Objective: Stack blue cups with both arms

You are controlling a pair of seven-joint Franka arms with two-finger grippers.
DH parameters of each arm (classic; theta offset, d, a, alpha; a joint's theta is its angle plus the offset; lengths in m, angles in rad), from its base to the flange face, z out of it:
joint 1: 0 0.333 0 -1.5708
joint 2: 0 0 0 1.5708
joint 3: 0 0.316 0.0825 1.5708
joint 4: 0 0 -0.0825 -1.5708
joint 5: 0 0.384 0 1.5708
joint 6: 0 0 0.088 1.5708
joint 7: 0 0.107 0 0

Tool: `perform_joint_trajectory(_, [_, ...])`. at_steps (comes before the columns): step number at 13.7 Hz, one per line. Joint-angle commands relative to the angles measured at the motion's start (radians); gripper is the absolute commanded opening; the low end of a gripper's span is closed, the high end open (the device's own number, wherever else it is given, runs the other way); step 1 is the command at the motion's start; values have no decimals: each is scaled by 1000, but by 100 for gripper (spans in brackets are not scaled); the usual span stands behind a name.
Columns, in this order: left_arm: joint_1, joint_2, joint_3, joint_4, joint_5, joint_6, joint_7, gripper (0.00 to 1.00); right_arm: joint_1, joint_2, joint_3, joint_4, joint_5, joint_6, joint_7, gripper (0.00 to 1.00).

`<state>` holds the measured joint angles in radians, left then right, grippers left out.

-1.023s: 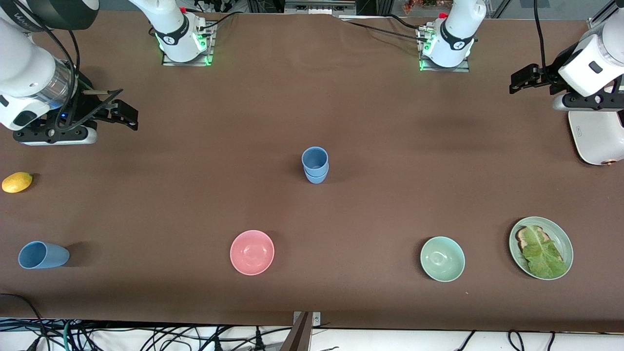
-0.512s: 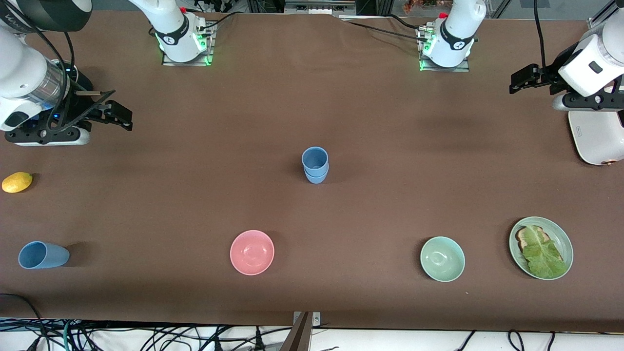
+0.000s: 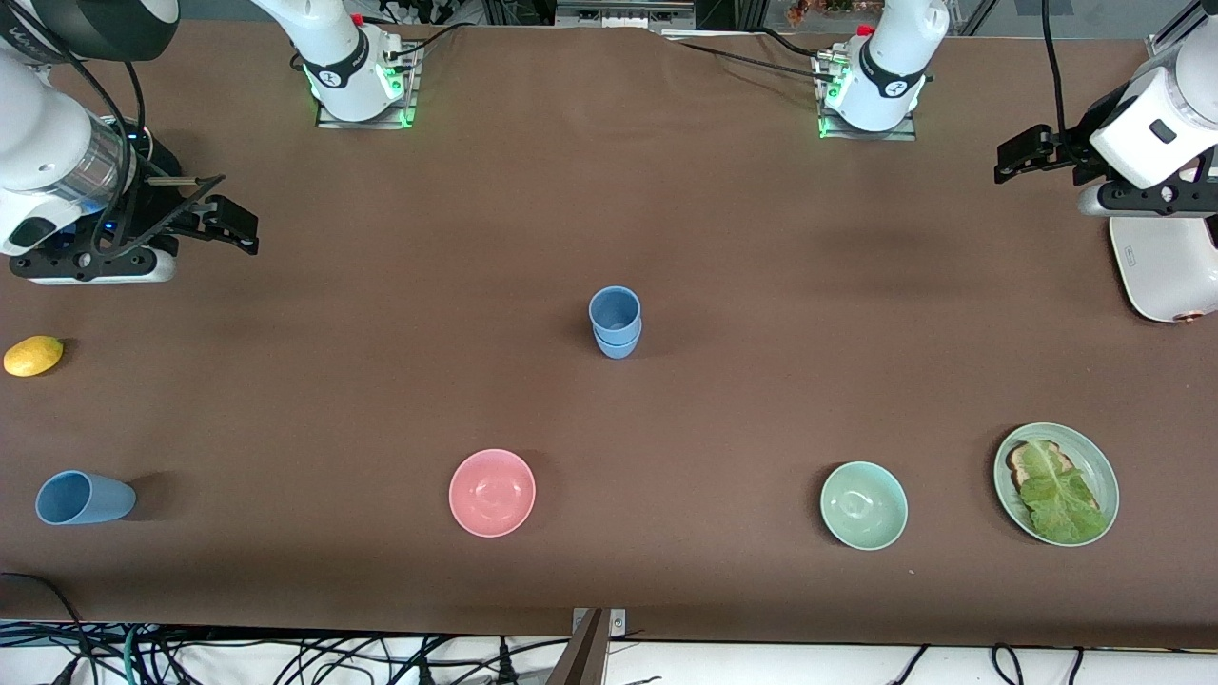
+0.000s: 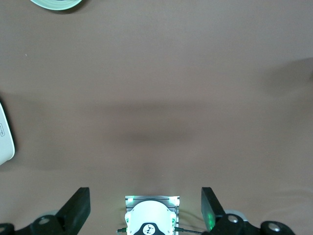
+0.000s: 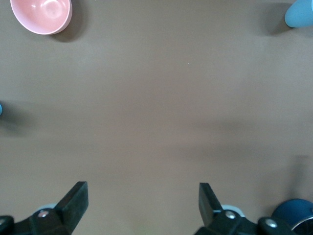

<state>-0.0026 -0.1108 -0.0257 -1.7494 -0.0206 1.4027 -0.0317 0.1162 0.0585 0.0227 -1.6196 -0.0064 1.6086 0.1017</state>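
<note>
No legible brand or label appears on any item; small marks on the white appliance [image 3: 1168, 271] at the left arm's end of the bench [image 3: 609, 190] cannot be read.

Landmark: the stacked blue cups [image 3: 615, 322], one nested upright inside the other, at the middle of the bench. The upper cup is empty.

A third blue cup [image 3: 83, 498] lies on its side, nearer to the front camera than the stack and well toward the right arm's end; nothing shows in its open mouth. The right wrist view shows it [image 5: 299, 13] at the frame edge.

Pink bowl [image 3: 492, 492]: upright, empty, nearer to the front camera than the stack, toward the right arm's end. Green bowl [image 3: 864, 505]: upright, empty, nearer to the front camera than the stack, toward the left arm's end. Green plate [image 3: 1056, 483]: well apart from the stack toward the left arm's end, holding a slice of toast [image 3: 1026, 460] with a lettuce leaf [image 3: 1058, 496] on it. A lemon [image 3: 33, 355] lies loose, well toward the right arm's end.

Right hand [image 3: 228, 222]: in the air over bare bench toward the right arm's end, fingers spread, holding nothing. Left hand [image 3: 1020, 157]: in the air near the white appliance, fingers spread [image 4: 145, 208], holding nothing. Both are well apart from the stack.
</note>
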Motion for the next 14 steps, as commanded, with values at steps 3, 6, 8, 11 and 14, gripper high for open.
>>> perform_joint_trajectory(3, [7, -10, -2, -7, -18, 10, 24, 100, -9, -2, 2, 23, 16, -30, -17, 100])
perform_joint_trajectory(6, [7, -10, -2, -7, -18, 9, 26, 100, -9, 0, 2, 33, 14, -33, -22, 100])
perform_joint_trajectory(8, [7, -10, -2, -7, -18, 10, 24, 100, -9, 3, 3, 43, 13, -42, -22, 100])
perform_joint_trajectory(11, [7, -9, -2, -7, -18, 10, 26, 100, -9, 3, 3, 43, 13, -42, -22, 100])
perform_joint_trajectory(14, [7, -10, -2, -7, -18, 10, 26, 100, -9, 4, 3, 43, 13, -44, -23, 100])
